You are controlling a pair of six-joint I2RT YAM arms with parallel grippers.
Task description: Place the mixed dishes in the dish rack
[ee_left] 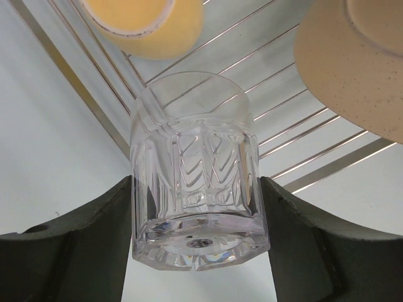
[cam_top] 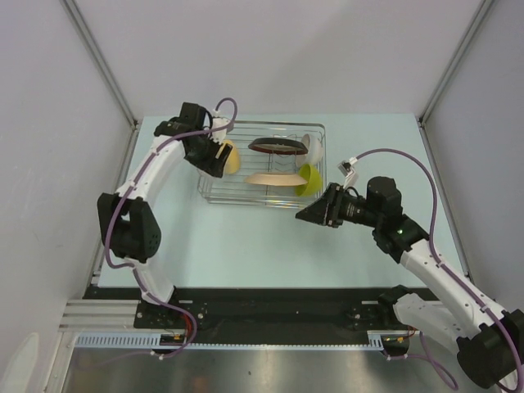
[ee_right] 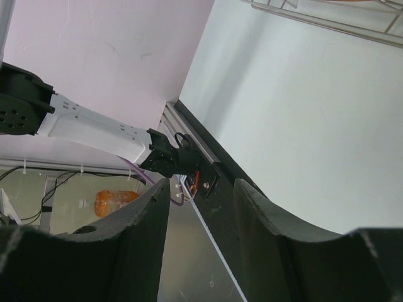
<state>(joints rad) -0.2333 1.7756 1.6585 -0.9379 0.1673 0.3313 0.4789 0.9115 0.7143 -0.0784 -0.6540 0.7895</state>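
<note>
The left gripper (ee_left: 196, 214) is closed on the small clear glass (ee_left: 192, 145), which is pinched on both sides near its thick bottom, with its open mouth pointed away. The glass is held over the wires at the left end of the dish rack (ee_left: 334, 165), and it cannot be told whether the wires are touched. The yellow mug (ee_left: 148, 22) is just beside it, and the beige patterned plate (ee_left: 352, 69) is near. The glass could be dropped if it is let go too high. It could then be tipped over on the wires or knocked against the mug. A bump could also be caused if it is pushed too far toward the mug or the plate. The right gripper (cam_top: 304, 214) is partly wide with nothing in it, over the desk (cam_top: 246, 237) by the rack's right end. The lime-green bowl (cam_top: 308, 178) could be nudged if that gripper is swung in.
</note>
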